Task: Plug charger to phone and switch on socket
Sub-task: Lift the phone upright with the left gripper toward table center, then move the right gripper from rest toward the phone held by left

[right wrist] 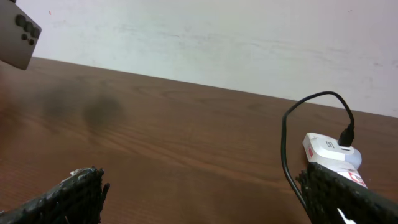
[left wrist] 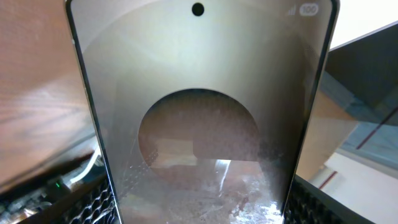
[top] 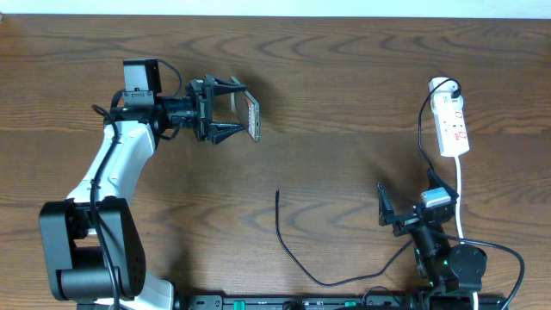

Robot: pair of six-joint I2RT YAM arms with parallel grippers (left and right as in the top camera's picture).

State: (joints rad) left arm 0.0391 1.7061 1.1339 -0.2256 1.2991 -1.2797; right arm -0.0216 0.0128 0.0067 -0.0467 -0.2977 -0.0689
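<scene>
Your left pincer [top: 242, 108] is clenched on the flat, glossy brownish-grey smartphone [top: 253, 116], holding it on edge, clear of the brown wooden worktop [top: 344, 86], at ten o'clock. Your right pincer [top: 387, 211] sits released and empty at three o'clock. The thin black charger cable [top: 277, 211] has its free tip near six o'clock. The small white power strip with red markings [top: 454, 129] lies at two o'clock.

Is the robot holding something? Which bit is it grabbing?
Yes. The left pincer holds the phone, squeezing its two long edges near one end. The right pincer is open and holds nothing.
</scene>
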